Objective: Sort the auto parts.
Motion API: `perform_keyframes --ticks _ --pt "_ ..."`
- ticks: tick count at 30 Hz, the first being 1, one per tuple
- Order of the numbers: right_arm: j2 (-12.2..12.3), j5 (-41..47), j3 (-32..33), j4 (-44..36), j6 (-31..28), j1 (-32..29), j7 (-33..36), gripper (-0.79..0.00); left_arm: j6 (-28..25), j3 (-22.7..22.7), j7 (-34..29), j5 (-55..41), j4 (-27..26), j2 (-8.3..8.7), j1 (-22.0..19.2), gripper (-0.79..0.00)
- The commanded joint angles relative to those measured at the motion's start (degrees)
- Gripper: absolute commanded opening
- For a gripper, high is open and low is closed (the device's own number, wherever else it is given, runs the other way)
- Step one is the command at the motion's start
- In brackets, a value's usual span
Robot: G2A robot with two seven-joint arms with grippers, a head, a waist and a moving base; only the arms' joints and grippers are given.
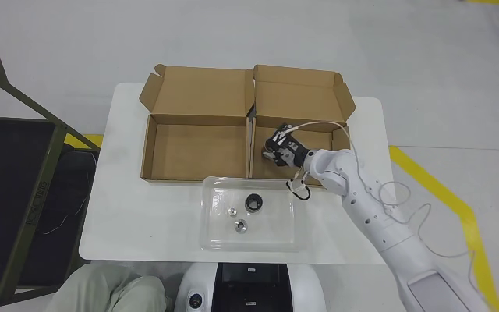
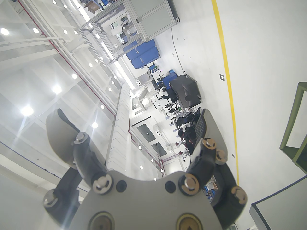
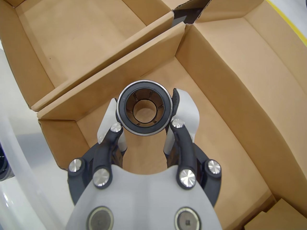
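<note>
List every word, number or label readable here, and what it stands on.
None can be read.
Dark frame beside the table: pale lettering, too small.
Blue cabinets: white marks, too blurred.
Cardboard boxes, bearing in right gripper: no print.

You see the right gripper clamped on a black, steel-rimmed ring bearing above an open brown cardboard box, a second cardboard box touching alongside.

Take the white table as your reference. Off its right side you'll see a yellow floor line bending across the pale floor. Off its left side stands an olive-green metal frame, with a dark panel inside it.
</note>
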Motion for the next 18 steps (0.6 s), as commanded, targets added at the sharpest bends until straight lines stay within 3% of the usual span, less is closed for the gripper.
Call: perform_keyframes --ticks 1,4,8,18 --pt "-0.09 0.09 -0.11 0.34 0.04 0.06 0.12 -0.785 0.0 0.0 0.0 0.0 0.0 0.0 0.0 0.0" --pt "-0.22 0.21 -0.21 1.03 -0.04 0.17 0.04 -0.77 0.0 0.0 0.0 0.0 0.0 0.0 0.0 0.0" --pt "-0.36 0.19 -0.3 1.71 -0.21 0.27 -0.37 -0.628 0.0 0.0 0.0 0.0 0.0 0.0 0.0 0.0" --pt "-0.43 0.05 -0.09 1.91 -1.2 0.04 -0.38 -0.44 0.0 0.0 0.0 0.0 0.0 0.0 0.0 0.0"
